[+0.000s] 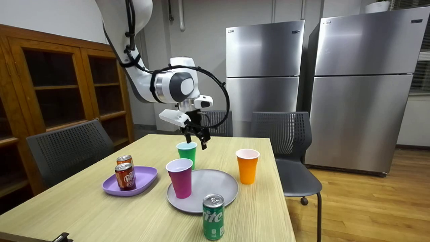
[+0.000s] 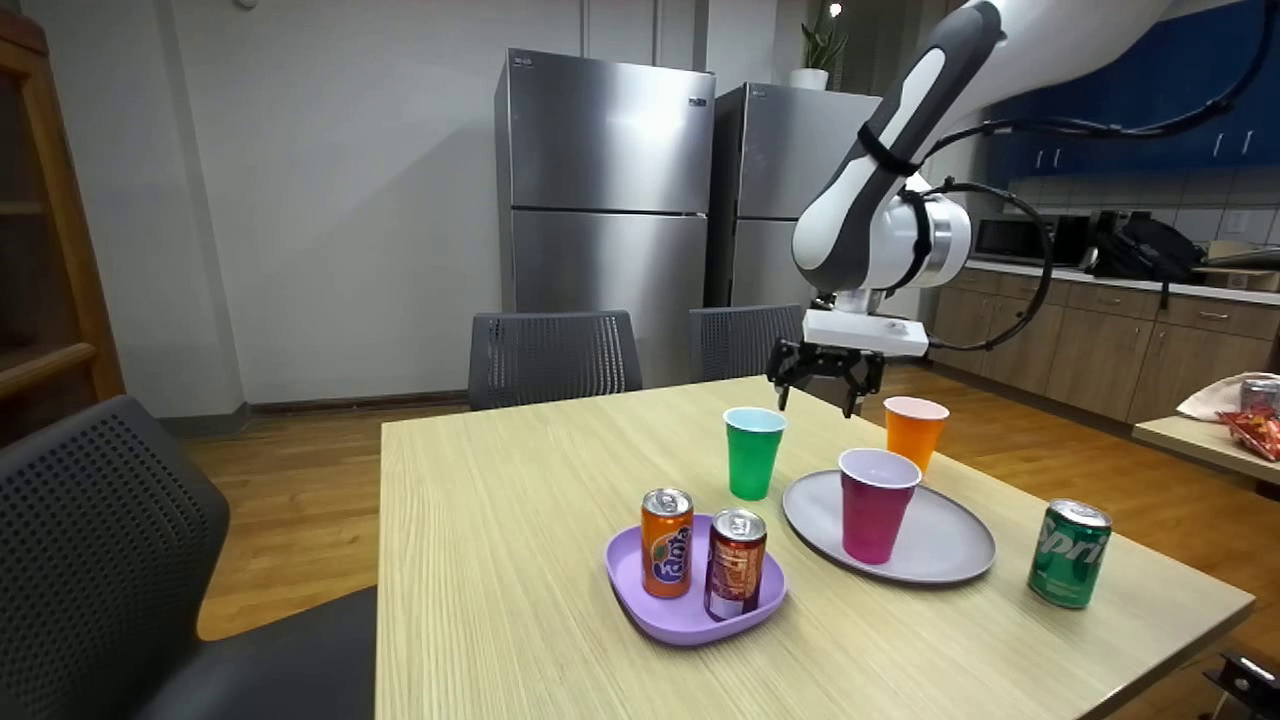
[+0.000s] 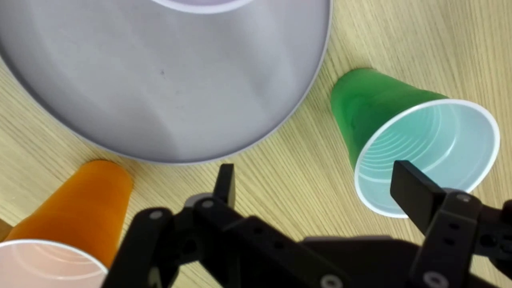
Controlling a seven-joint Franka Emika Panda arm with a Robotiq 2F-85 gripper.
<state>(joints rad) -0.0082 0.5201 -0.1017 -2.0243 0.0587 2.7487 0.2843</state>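
Wrist view: tabletop (image 3: 292,184) and rim of green cup (image 3: 412,134) show between spread jaws.

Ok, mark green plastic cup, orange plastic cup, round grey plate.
Green plastic cup (image 2: 752,462), in an exterior view: outer wall.
Orange plastic cup (image 3: 76,212), wrist view: outer wall.
Round grey plate (image 3: 176,92), wrist view: bare surface.

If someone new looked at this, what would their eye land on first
Probably the white robot arm, whose open gripper hangs above the table near the green cup. Next might come the magenta cup standing on the round gray plate, with an orange cup on the table beside that plate. On the plate's opposite side, a purple tray holds a Fanta can and a dark red can.
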